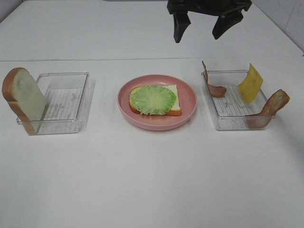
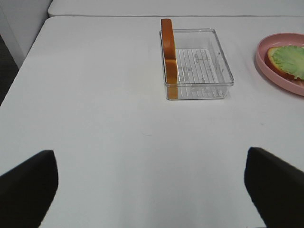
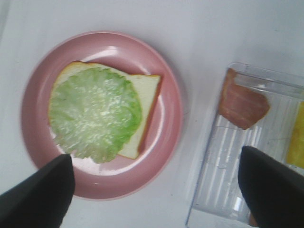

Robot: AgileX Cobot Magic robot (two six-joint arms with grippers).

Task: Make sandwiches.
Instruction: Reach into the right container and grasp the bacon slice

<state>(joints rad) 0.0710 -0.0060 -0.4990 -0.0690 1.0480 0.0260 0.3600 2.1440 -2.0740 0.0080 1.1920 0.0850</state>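
A bread slice (image 1: 175,99) topped with ruffled green lettuce (image 1: 153,99) lies on the pink plate (image 1: 189,110) at the table's middle. It also shows in the right wrist view, lettuce (image 3: 95,114) on bread (image 3: 145,95). A second bread slice (image 1: 23,97) leans upright against the left clear tray (image 1: 71,102). The right clear tray (image 1: 232,116) holds two meat strips (image 1: 216,89) (image 1: 270,107) and a yellow cheese square (image 1: 250,83). My right gripper (image 1: 198,35) is open and empty, high above the table behind the plate. My left gripper (image 2: 152,190) is open and empty, well short of the left tray (image 2: 223,71).
The table (image 1: 152,180) is white, with a seam line running across behind the trays. In the left wrist view the table's left edge (image 2: 21,71) drops off to a dark floor. The plate's rim (image 2: 266,61) shows at that view's right.
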